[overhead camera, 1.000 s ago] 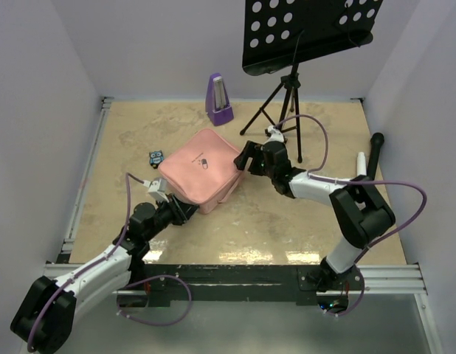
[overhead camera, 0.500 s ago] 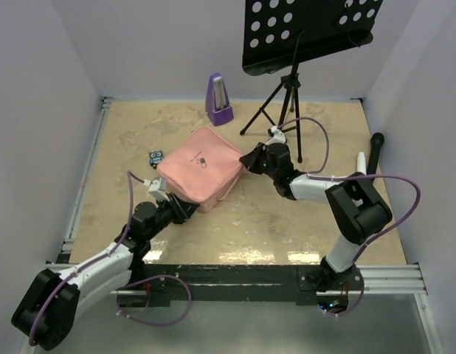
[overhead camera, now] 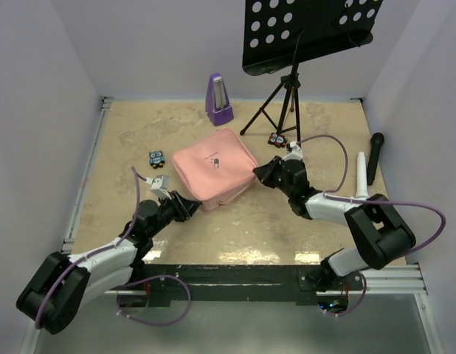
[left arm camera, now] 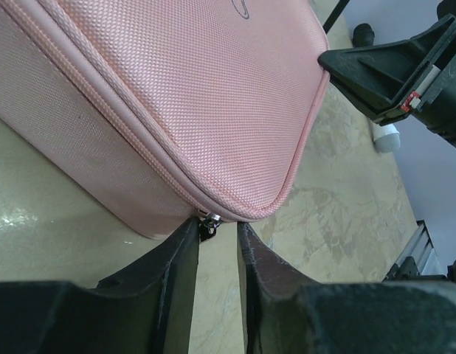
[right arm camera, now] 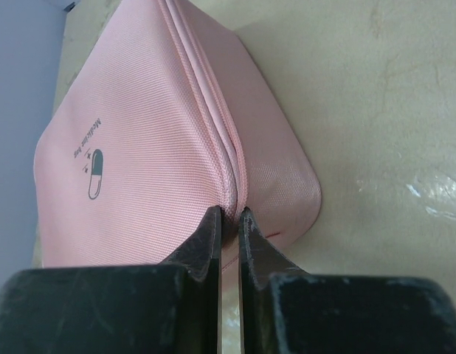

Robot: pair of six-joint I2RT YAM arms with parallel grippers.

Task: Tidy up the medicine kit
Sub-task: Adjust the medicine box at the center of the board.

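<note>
1. Pink medicine kit (overhead camera: pixel 213 168), lid down, lies flat at mid tabletop (overhead camera: pixel 139 133).
2. At its near corner the left fingers (left arm camera: pixel 176 273) stand slightly parted, with the zip pull (left arm camera: pixel 206 223) between the tips, not pinched.
3. At its right corner the right fingers (right arm camera: pixel 206 247) are clamped on the seam.

Bright even light, soft shadows, glare on table (overhead camera: pixel 302 256) (near edge), wrist-view foregrounds blurry.

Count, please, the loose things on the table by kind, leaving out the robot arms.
pink medicine kit: 1
small owl figures: 2
purple metronome: 1
black music stand: 1
black microphone: 1
white tube: 1
Total: 7
</note>
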